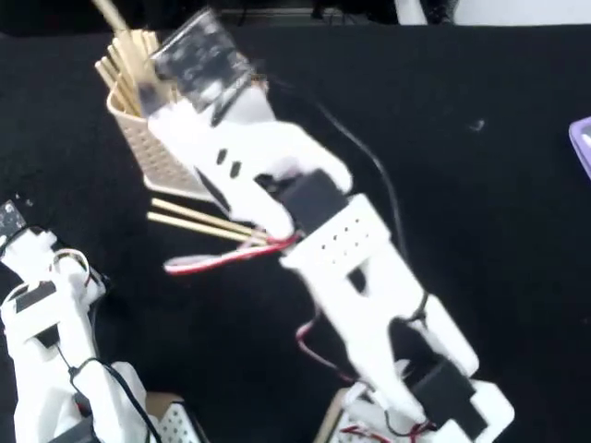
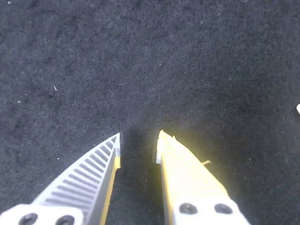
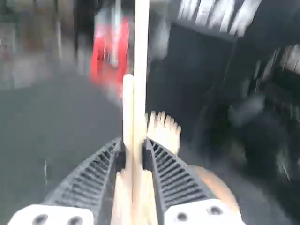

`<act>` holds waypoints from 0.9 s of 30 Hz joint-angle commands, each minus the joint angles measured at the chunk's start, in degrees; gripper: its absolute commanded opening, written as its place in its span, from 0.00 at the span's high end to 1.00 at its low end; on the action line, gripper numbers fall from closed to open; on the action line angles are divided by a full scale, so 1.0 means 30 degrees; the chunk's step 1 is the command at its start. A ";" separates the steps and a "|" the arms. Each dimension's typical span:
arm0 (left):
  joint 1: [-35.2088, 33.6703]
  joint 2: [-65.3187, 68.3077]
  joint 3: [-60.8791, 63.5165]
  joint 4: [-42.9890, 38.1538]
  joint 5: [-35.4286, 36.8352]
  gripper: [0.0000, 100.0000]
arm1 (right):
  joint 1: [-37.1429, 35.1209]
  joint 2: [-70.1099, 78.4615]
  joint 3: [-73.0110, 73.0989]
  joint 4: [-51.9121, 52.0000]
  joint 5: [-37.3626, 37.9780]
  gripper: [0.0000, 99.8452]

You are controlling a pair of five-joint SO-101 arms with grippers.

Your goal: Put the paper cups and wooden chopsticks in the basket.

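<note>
Clamping chopsticks point(image 3: 141, 56) in right gripper point(image 3: 133, 152), basket point(image 1: 155, 152) just below; holding left gripper point(image 2: 137, 143) narrowly parted over black table point(image 2: 140, 56).

A cream basket point(image 1: 152, 152) with a perforated wall is standing at the far left of the black counter point(image 1: 480, 240), and a bundle of pale wooden chopsticks point(image 1: 125, 65) is leaning upright inside it. Two loose chopsticks point(image 1: 199, 221) are lying side by side just in front of the basket. A further pair of chopsticks point(image 3: 135, 70) is sticking out from the right gripper point(image 3: 133, 146), whose jaws are pinching it.
</note>
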 commanded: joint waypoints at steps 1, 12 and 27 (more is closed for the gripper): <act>0.0161 -0.0440 -0.0044 -0.0117 0.0000 0.87 | 0.0440 0.1070 -0.1245 -0.7238 -0.0498 0.99; 0.0190 -0.0440 -0.0044 -0.0117 0.0000 0.87 | 0.0938 0.6901 -0.6227 -0.9495 -0.0498 0.99; 0.0249 -0.0440 -0.0073 -0.0117 0.0000 0.87 | 0.1407 0.8015 -0.7722 -0.0234 -0.0615 0.84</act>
